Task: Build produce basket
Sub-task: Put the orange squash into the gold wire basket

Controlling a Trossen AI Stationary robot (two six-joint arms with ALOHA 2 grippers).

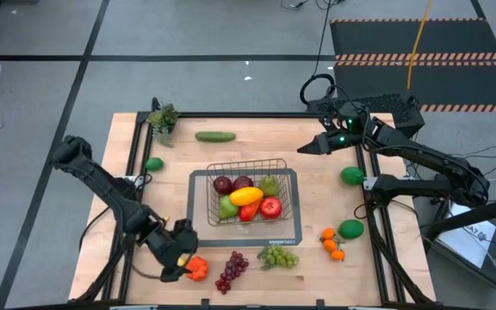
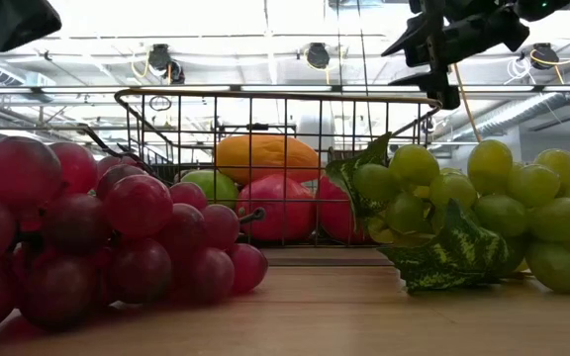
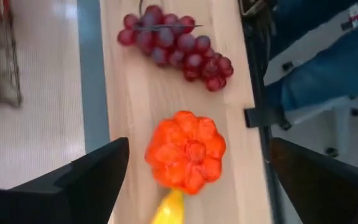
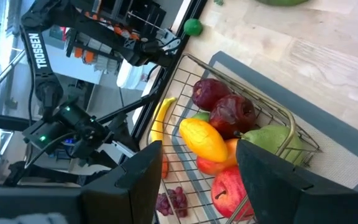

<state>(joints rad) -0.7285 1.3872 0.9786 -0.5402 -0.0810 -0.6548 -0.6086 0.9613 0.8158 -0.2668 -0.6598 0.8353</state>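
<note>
The left gripper (image 1: pixel 182 258) hovers low at the near edge of the tabletop (image 1: pixel 317 275), fingers (image 3: pixel 92 177) spread wide and holding nothing. Directly between them, slightly ahead of the tips, lies a small orange pumpkin (image 3: pixel 186 151): lobed, ribbed, glossy plastic, roughly round with no marked long axis. A yellow piece (image 3: pixel 168 208), partly hidden, touches its near side. Beyond the pumpkin, further ahead of the fingers, lies the red grape cluster (image 3: pixel 176 46), a bumpy bunch with its long axis across the line of reach.

The basket (image 1: pixel 250 196), thin silvery wire on a dark flat base, stands at mid-tabletop and holds a yellow mango (image 4: pixel 204 140), dark red apples (image 4: pixel 232 115), a green pear (image 4: pixel 269 138) and other pieces. The left arm is clearly nearer the pumpkin.

The right gripper (image 1: pixel 304 148) waits beyond the basket, fingers (image 4: pixel 272 177) partly open and empty.
</note>
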